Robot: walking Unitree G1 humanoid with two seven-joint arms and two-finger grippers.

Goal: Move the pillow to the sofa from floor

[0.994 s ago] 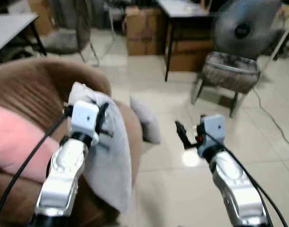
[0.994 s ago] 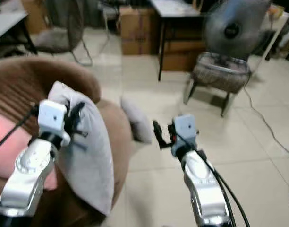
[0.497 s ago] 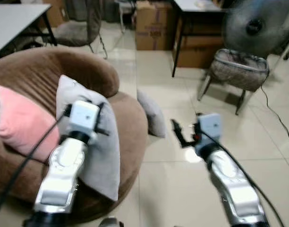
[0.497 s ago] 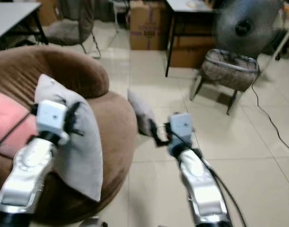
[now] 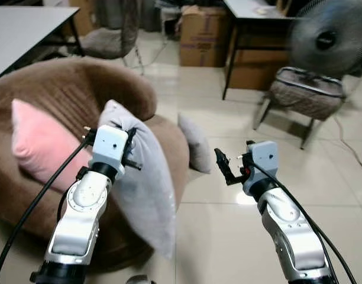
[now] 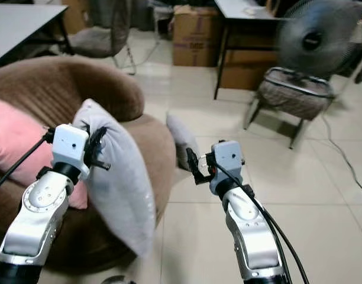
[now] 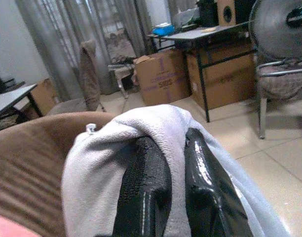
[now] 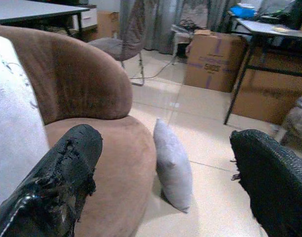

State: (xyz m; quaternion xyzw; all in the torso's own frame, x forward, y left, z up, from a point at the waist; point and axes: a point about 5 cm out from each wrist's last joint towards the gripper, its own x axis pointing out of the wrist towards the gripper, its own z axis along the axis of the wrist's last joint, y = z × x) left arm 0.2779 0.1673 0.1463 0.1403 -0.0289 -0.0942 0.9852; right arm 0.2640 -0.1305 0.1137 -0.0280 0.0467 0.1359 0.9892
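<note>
My left gripper (image 5: 132,151) is shut on the top corner of a light grey pillow (image 5: 146,188), which hangs down over the front of the round brown sofa (image 5: 57,100). In the left wrist view the two black fingers (image 7: 146,192) pinch the grey fabric (image 7: 101,173). A second grey pillow (image 5: 196,142) leans on the floor against the sofa's right side and also shows in the right wrist view (image 8: 173,165). My right gripper (image 5: 223,168) hovers open above the floor to the right of the sofa, with nothing in it.
A pink pillow (image 5: 42,148) rests on the sofa seat. Behind stand a standing fan (image 5: 332,38), a grey woven chair (image 5: 305,94), cardboard boxes (image 5: 204,41), a dark desk (image 5: 258,12) and a white table (image 5: 21,29). Bare tiled floor (image 5: 216,236) spreads to the right.
The view has shifted as I move, showing more of the sofa and pink pillow. The held pillow hangs at about the same slant as before over the sofa's front. The right gripper stays open.
</note>
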